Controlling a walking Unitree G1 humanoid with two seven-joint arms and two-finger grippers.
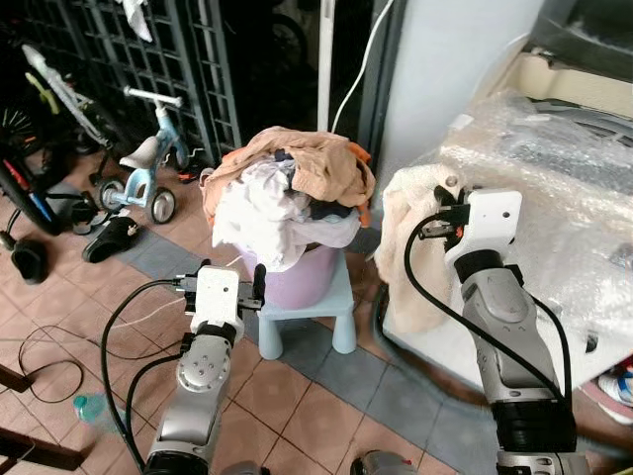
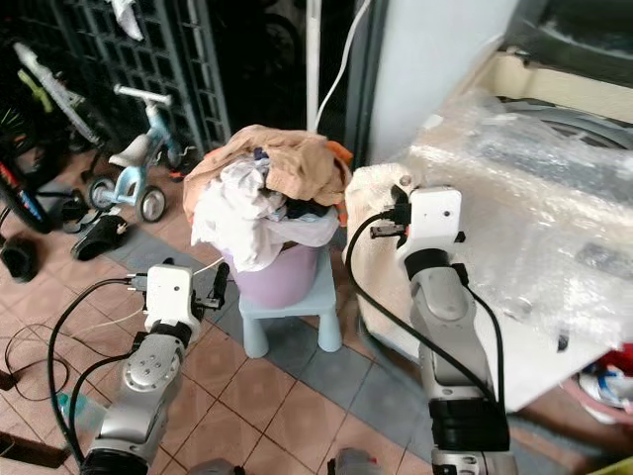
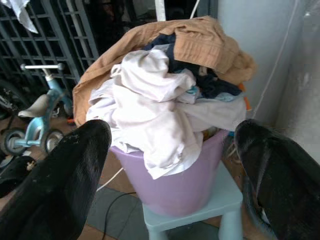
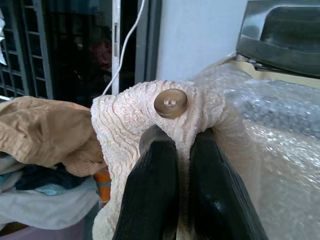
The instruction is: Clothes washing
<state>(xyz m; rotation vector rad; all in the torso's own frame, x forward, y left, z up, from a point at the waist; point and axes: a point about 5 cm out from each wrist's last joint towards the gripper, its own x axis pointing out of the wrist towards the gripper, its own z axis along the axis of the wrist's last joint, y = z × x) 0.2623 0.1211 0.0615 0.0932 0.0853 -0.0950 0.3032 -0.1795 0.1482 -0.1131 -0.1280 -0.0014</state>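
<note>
- The right gripper (image 4: 172,150) is closed on a cream knit garment (image 1: 407,247) with a large tan button (image 4: 170,103); its two black fingers (image 4: 150,190) pinch a fold of the fabric just below the button.
- The garment hangs down over the near left corner of the washing machine (image 1: 554,208), which is wrapped in bubble plastic. The wrap blurs the machine's top, and its far end is cut off by the frame edge.
- The left gripper (image 3: 172,165) is open, fingers spread wide, holding nothing, near the front of the purple laundry basket (image 3: 170,185).
- The basket stands on a small light blue plastic stool (image 1: 331,317), just left of the machine, and is heaped above its rim.
- A tan garment (image 1: 321,163) lies on top of the heap, white clothes (image 3: 150,110) spill over the front rim, and dark blue pieces (image 3: 212,85) are half buried between them. An orange item (image 4: 102,181) pokes out at the heap's right side; what it is cannot be told.
- Beyond the basket, on the tiled floor (image 1: 297,406), are a child's light blue tricycle (image 1: 148,168), dark sandals (image 1: 111,237) and a bicycle (image 1: 40,129) cut off at the left.
- A black metal grille (image 1: 168,59) closes a dark space behind.
</note>
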